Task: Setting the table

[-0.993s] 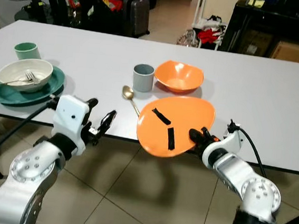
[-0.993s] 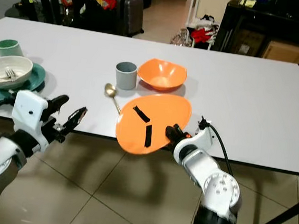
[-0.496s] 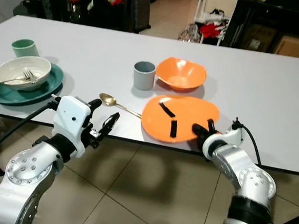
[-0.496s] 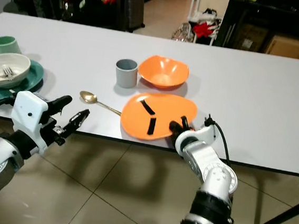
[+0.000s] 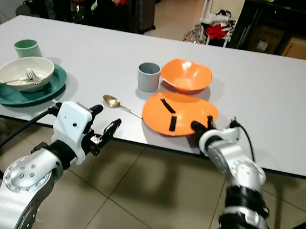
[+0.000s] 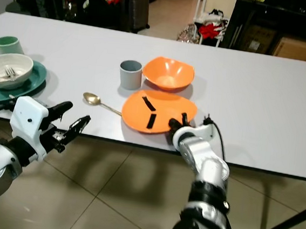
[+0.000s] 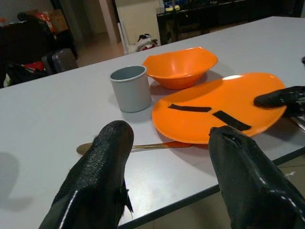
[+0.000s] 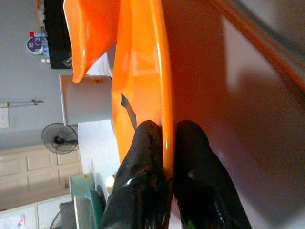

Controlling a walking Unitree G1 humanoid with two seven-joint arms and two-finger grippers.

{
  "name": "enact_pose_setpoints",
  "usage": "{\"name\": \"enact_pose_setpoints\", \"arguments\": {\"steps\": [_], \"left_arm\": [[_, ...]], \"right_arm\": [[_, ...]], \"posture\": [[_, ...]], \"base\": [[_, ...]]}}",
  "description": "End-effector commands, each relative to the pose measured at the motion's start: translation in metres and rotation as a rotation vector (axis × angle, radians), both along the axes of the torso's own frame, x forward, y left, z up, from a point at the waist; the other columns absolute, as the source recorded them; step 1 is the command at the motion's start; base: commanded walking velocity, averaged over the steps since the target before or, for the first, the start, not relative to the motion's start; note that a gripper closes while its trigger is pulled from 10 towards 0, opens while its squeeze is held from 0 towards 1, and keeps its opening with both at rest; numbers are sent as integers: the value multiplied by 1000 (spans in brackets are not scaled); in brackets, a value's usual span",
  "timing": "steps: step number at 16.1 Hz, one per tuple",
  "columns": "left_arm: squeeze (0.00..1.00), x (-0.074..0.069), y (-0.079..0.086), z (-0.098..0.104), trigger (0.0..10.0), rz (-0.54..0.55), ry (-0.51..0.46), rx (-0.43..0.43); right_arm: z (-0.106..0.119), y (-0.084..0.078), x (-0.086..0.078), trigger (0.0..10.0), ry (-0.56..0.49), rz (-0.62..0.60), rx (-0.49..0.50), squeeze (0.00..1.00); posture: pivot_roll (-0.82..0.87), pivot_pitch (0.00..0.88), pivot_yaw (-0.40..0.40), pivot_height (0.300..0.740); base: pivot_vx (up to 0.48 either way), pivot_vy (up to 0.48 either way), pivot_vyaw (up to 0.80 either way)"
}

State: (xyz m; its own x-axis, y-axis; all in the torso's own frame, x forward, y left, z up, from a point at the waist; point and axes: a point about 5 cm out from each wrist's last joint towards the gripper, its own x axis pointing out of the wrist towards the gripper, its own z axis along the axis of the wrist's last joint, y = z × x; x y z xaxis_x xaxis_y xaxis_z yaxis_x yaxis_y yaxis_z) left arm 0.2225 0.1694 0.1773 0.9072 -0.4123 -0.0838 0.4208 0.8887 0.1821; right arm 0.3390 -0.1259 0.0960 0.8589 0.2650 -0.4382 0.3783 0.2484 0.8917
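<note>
An orange plate (image 5: 179, 115) with two black tape strips lies near the table's front edge, its far rim close to the orange bowl (image 5: 185, 76). My right gripper (image 5: 202, 125) is shut on the plate's near rim, one finger above and one below. A grey cup (image 5: 148, 77) stands left of the bowl. A gold spoon (image 5: 120, 105) lies left of the plate, its handle running under the plate's edge. My left gripper (image 5: 104, 125) hangs open in front of the table's front edge, holding nothing.
At the table's left stand a teal plate (image 5: 3, 92) carrying a white bowl (image 5: 25, 74) with a fork, and a green cup (image 5: 27, 48). The white table (image 5: 263, 98) stretches to the right. Bags and dark furniture lie beyond it.
The right gripper has brought the plate from a tilt over the table's edge to a lesser tilt, its right side still held off the table. The spoon has turned, its bowl now further left.
</note>
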Motion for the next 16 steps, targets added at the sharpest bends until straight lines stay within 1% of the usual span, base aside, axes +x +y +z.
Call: {"name": "enact_pose_setpoints", "arguments": {"steps": [1, 4, 8, 9, 10, 12, 14, 16], "left_arm": [[0, -1, 0, 4, 10000, -4, -10, 11], [0, -1, -1, 3, 10000, -10, -7, 14], [0, -3, -3, 2, 10000, -32, 12, 18], [0, -5, -5, 0, 10000, -45, 24, 20], [0, -6, -6, -1, 10000, -58, 38, 21], [0, -11, -8, -5, 10000, -87, 72, 12], [0, -12, -9, -6, 10000, -91, 79, 13], [0, -12, -8, -7, 10000, -92, 82, 13]], "right_arm": [[20, 23, 13, 10000, -81, 22, 48, 0], [20, 25, 24, 10000, -90, -2, 9, 0], [21, 29, 34, 10000, -111, -23, 7, 0], [21, 28, 36, 10000, -117, -36, 5, 365], [21, 27, 37, 10000, -121, -47, 5, 1000], [18, 23, 37, 10000, -130, -58, -3, 1000], [16, 19, 35, 10000, -135, -62, -7, 1000], [8, 10, 26, 10000, -136, -76, -8, 1000]], "posture": [[46, 0, 28, 740], [46, 0, 36, 740], [50, 0, 39, 740], [51, 0, 38, 740], [53, 0, 37, 740], [51, 0, 35, 740], [50, 0, 35, 740], [41, 0, 38, 740]], "base": [[0, 0, 0], [0, 0, 0], [0, 0, 0], [0, 0, 0], [0, 0, 0], [0, 0, 0], [0, 0, 0], [0, 0, 0]]}}
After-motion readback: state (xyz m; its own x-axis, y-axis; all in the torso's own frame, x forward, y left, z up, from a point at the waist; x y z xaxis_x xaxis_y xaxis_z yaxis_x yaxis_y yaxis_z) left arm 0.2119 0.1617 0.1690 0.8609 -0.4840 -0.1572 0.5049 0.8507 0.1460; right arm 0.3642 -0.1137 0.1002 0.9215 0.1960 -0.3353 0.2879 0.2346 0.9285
